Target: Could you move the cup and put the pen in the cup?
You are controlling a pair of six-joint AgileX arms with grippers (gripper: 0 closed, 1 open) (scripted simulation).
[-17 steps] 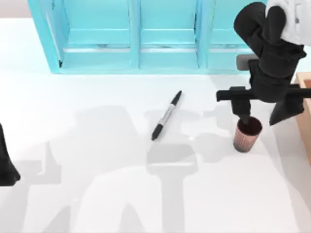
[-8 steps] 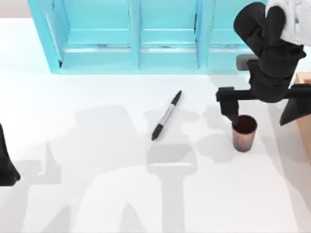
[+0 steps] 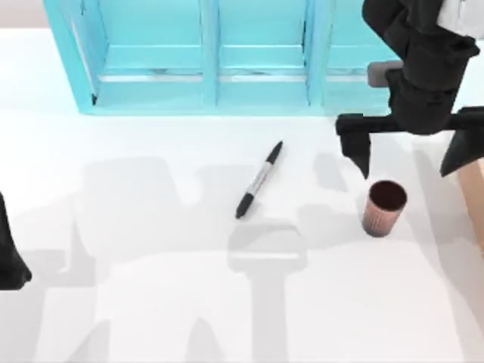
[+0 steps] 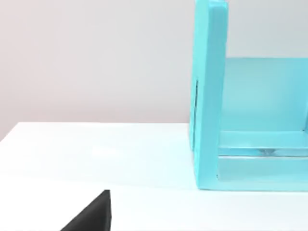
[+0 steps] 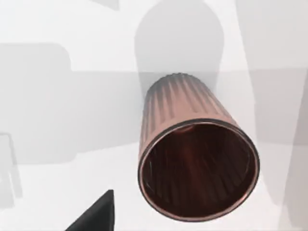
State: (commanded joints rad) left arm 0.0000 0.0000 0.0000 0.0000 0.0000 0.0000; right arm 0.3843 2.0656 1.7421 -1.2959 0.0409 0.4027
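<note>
Right gripper (image 3: pixel 412 155) spread wide, above cup (image 3: pixel 383 208)

The right gripper (image 3: pixel 412 155) hangs above the table (image 3: pixel 151 302) near its right side, fingers spread wide apart: one dark finger (image 3: pixel 357 151) points down just behind the cup (image 3: pixel 384 208), the other sits further right by the tan wooden box (image 3: pixel 475 197). The cup stands upright and free, nothing touching it. The pen (image 3: pixel 259 180) lies flat near the table's middle, well apart from the cup, set diagonally with one end toward the turquoise cabinet (image 3: pixel 204 57) at the back. The left gripper (image 3: pixel 11 261) rests at the left edge.
</note>
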